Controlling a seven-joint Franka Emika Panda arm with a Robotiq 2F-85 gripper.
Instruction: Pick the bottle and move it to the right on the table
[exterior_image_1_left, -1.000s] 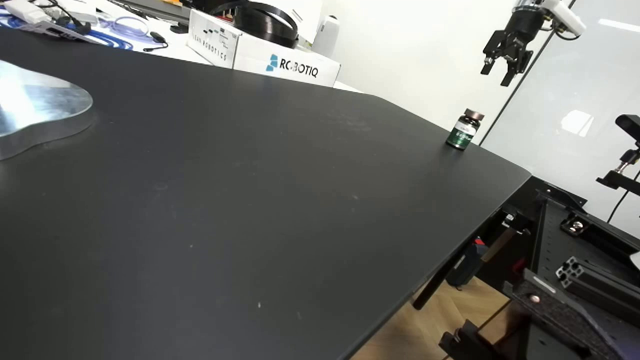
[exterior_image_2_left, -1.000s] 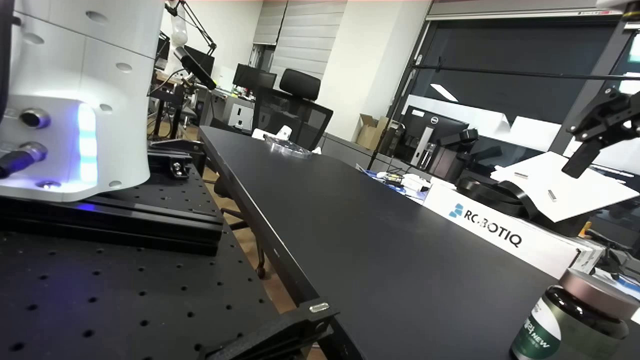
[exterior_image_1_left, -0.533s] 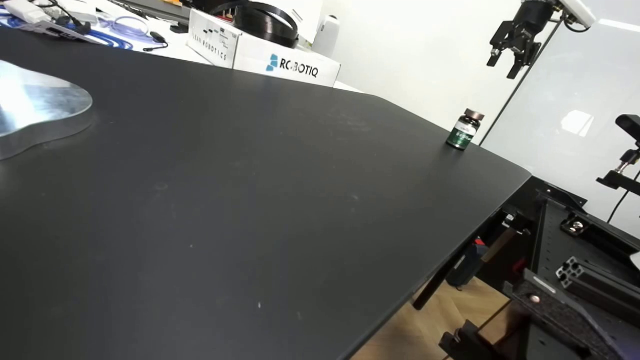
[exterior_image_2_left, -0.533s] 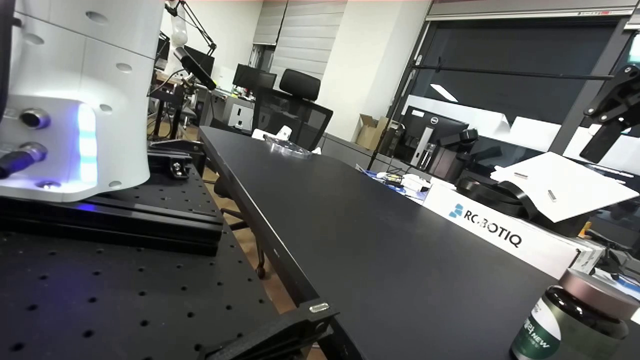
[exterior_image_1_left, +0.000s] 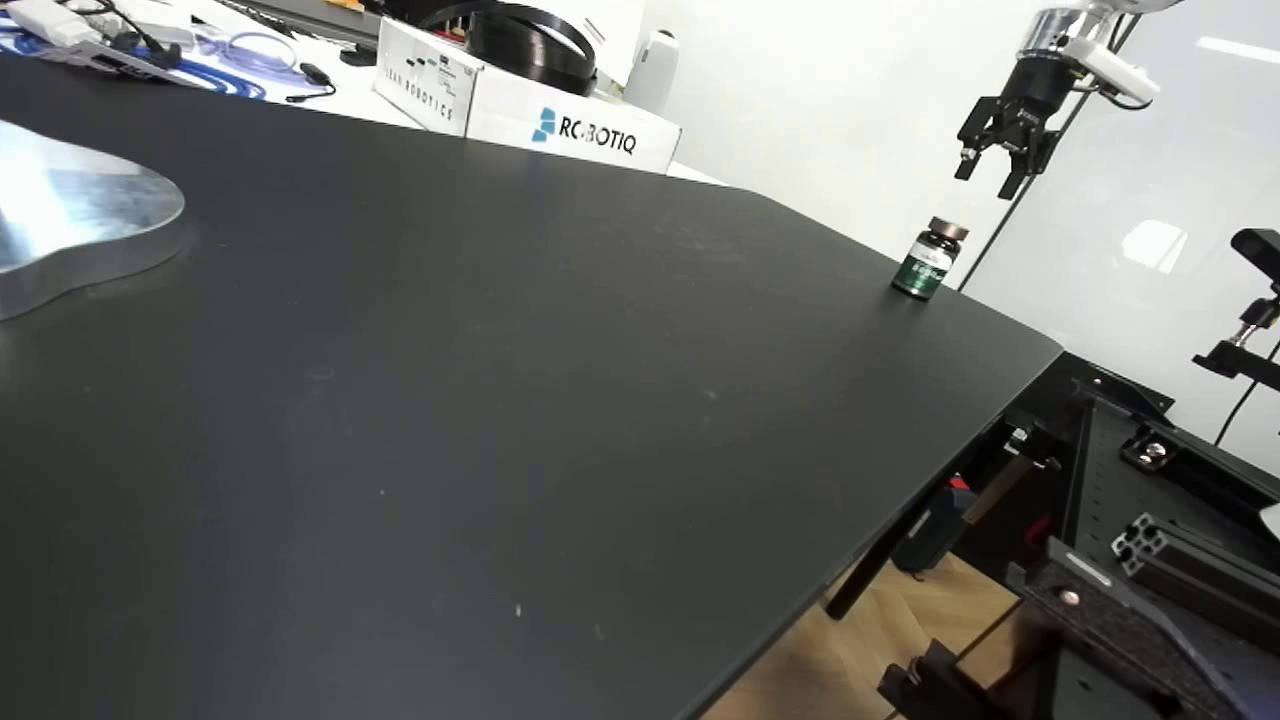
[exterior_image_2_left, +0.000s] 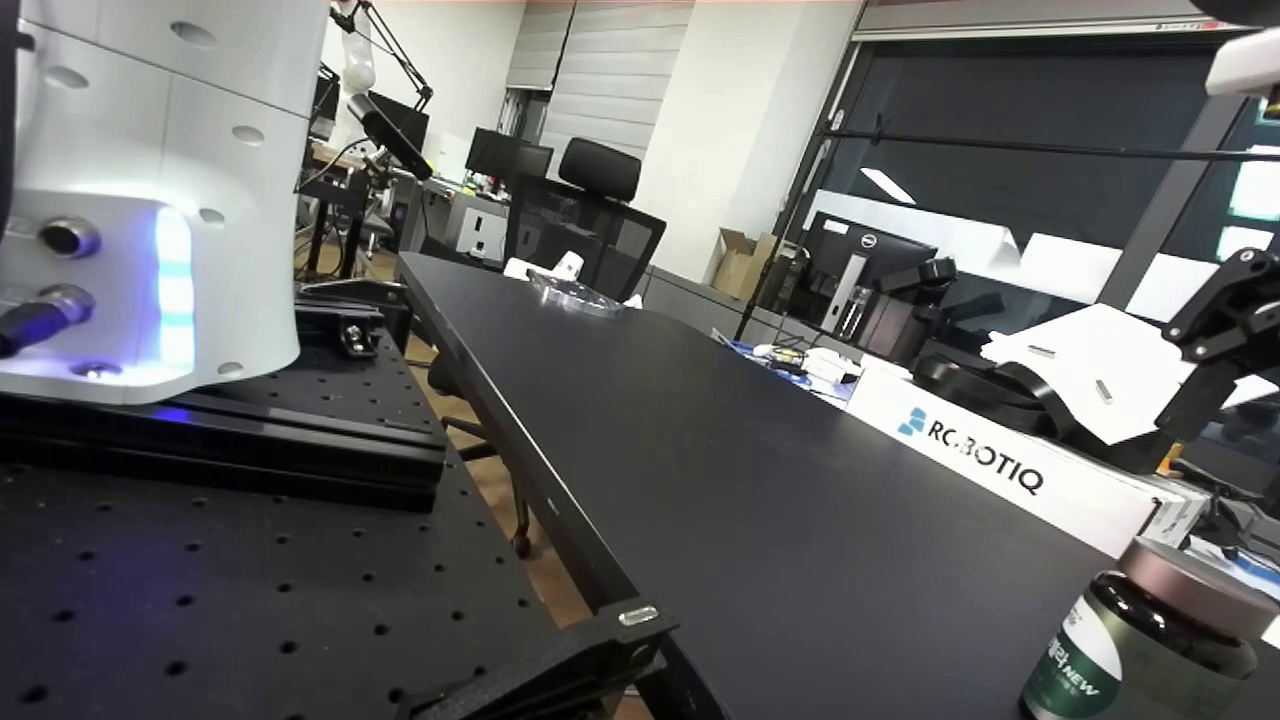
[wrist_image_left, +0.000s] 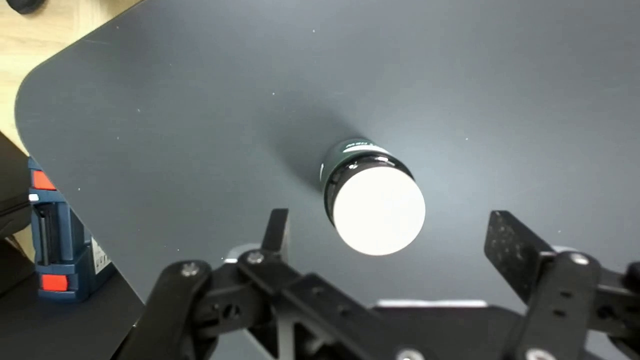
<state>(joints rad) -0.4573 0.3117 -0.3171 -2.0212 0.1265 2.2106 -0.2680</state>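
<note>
We count one bottle (exterior_image_1_left: 928, 262), one cap (wrist_image_left: 379, 211), one gripper (exterior_image_1_left: 988, 180), two fingers (wrist_image_left: 512, 252), one desk (exterior_image_1_left: 550, 400), one Robotiq box (exterior_image_1_left: 575, 125), one headrest (exterior_image_2_left: 600, 168), one Dell monitor (exterior_image_2_left: 838, 254).

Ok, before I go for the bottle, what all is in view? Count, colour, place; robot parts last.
table: 1, black, in all views
capped bottle: 1, dark green, white-labelled, upright on the table
wavy-edged piece: 1, shiny silvery, table end away from bottle
Robotiq box: 1, white, beyond the table's edge
cables: several, mostly blue, beyond the table
Dell monitor: 1, black, background
other monitors: several, black, background
cardboard box: 1, brown, background
office chair: 1, black, past the table's end
latched case: 1, blue and red, past the table's edge
perforated plate: 1, black, beside the table
robot base: 1, white, above the plate
gripper: 1, black, open above the bottle
</note>
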